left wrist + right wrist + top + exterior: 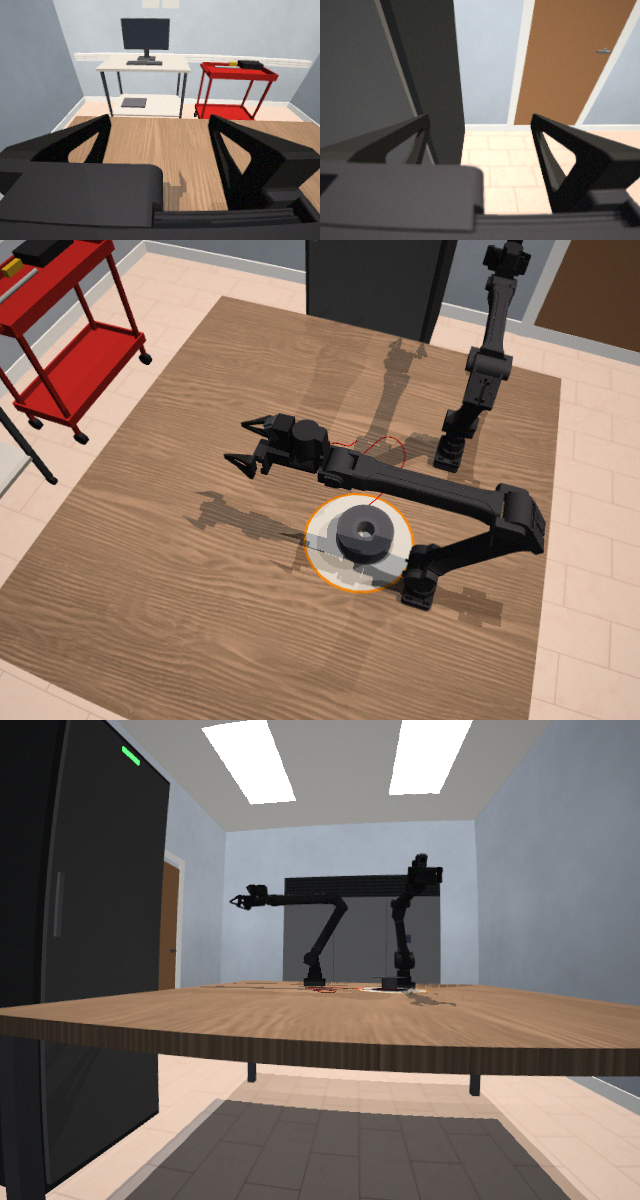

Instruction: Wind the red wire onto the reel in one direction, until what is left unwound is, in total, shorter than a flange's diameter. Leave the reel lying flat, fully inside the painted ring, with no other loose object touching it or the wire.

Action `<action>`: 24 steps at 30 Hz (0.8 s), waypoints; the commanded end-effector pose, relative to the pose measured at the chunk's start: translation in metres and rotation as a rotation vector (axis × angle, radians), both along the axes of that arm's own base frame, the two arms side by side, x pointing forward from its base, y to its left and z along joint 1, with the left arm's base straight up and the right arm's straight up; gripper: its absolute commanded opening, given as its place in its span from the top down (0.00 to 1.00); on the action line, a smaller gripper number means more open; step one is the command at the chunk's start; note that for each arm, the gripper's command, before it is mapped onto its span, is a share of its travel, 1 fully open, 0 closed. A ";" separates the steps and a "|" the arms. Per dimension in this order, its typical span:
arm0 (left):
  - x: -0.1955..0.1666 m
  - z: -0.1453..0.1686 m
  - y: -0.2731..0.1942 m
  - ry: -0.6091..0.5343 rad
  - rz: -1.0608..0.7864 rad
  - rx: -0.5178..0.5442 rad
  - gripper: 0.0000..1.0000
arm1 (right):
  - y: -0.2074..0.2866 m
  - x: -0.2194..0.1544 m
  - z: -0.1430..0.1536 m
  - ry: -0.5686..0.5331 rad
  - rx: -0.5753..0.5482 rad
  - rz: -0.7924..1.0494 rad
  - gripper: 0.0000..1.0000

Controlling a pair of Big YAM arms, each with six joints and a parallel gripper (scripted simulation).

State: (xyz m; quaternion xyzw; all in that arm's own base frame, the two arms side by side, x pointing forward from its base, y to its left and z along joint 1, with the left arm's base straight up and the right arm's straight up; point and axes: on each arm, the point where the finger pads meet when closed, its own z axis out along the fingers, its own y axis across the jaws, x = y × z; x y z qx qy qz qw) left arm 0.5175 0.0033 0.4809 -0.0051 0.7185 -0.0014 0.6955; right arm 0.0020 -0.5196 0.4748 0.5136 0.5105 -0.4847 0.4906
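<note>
Inside the painted ring (306, 529) (360, 989), the reel (349, 542) (390, 982) lies flat | red wire (404, 454) (326, 991) trails loose onto bench (170, 570) (310, 1024) | left tool (233, 439) (433, 875) (160, 118), right tool (231, 900) (480, 116) released, aloft | winding apparently pending; next calls for lowering to wire or reel
</note>
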 end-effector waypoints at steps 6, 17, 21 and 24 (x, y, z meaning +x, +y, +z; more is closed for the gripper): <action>0.002 0.011 -0.004 -0.033 -0.005 0.009 0.00 | 0.000 -0.003 0.016 0.011 -0.045 -0.005 0.00; 0.002 0.011 -0.004 -0.033 -0.005 0.009 0.00 | -0.003 0.038 -0.009 0.050 0.025 0.078 0.03; 0.002 0.011 -0.004 -0.033 -0.005 0.009 0.00 | -0.001 0.080 -0.034 0.094 0.090 0.163 0.07; 0.002 0.011 -0.004 -0.033 -0.005 0.009 0.00 | 0.005 0.121 -0.058 0.143 0.152 0.248 0.10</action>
